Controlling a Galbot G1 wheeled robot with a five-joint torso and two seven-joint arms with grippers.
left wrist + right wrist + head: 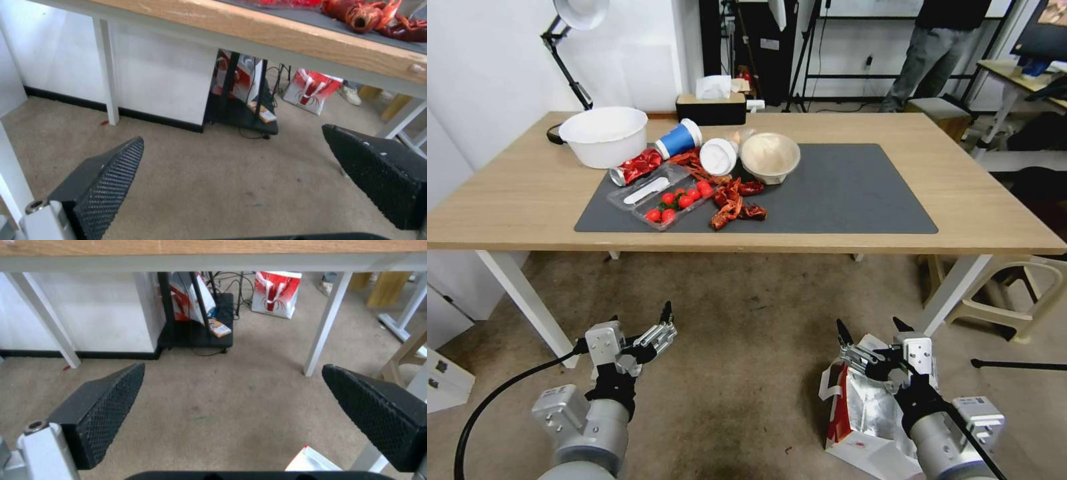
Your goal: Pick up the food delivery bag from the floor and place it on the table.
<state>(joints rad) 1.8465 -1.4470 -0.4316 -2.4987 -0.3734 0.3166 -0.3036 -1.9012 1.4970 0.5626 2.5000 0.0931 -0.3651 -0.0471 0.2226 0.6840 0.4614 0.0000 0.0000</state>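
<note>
Left gripper (665,319) low over floor (740,347) before table (527,193), fingers (106,186) spread wide, nothing between them. On table: white bowl (604,135), blue cup (679,139), tray of tomatoes (662,199), crayfish (735,200) on grey mat (854,193). Bag (864,407) on floor at right, foil lining showing, beneath right gripper (872,328); fingers (378,420) released, wide apart, above bag's top, grasping nothing.

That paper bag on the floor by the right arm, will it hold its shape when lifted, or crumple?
The bag will probably crumple somewhat: its foil lining already looks creased and its open top sags. It looks light for its size. Its loose handles would likely flop and let it swing. The right gripper hangs open above it.
</note>
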